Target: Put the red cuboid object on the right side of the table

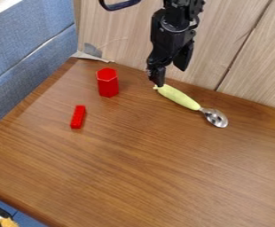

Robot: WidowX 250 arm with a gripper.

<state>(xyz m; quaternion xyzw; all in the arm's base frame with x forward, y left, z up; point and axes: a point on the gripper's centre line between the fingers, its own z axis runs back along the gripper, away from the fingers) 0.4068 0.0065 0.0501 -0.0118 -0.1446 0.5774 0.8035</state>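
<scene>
The gripper (pixel 170 76) is open, its 2 fingers apart, at the upper end of the green-handled spoon (pixel 178 96); contact cannot be determined. The black arm (pixel 175 20) enters at the top edge, right of centre, and hangs steeply with the gripper pointing down. The spoon lies diagonally, its metal bowl toward the lower right. Left of the gripper, 1 red hexagonal prism (pixel 108 83) stands upright on the counter (pixel 163 164). Below and left of the prism, apart from it, 1 red cuboid (pixel 78 117) lies in the view's left part of the counter. Its long axis runs nearly up and down the view, the upper end leaning slightly right.
</scene>
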